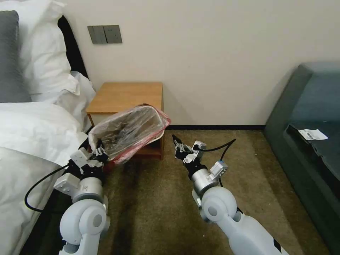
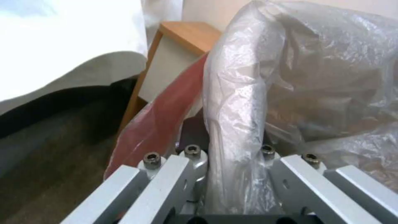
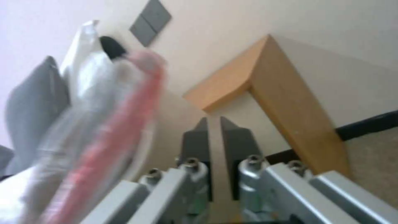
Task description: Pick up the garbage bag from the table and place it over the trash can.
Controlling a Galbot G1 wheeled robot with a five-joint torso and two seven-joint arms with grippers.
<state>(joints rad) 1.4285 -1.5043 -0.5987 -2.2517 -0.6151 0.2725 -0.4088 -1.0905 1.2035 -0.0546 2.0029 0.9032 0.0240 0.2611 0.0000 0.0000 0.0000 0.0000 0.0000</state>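
The left gripper (image 1: 100, 153) is clenching the near rim of the garbage bag (image 1: 132, 131), which is lying stretched over the tilted trash can (image 1: 160, 135) just beyond it, before the nightstand (image 1: 127, 96); the right gripper (image 1: 176, 143), nearly closed and empty, is hovering beside the bag's red band

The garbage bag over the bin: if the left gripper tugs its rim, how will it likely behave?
The garbage bag looks thin and crinkled, so it probably stretches and bunches rather than holding shape. Pinched in the left gripper, its film folds limply, suggesting it is very light. The tilted trash can may shift with it.
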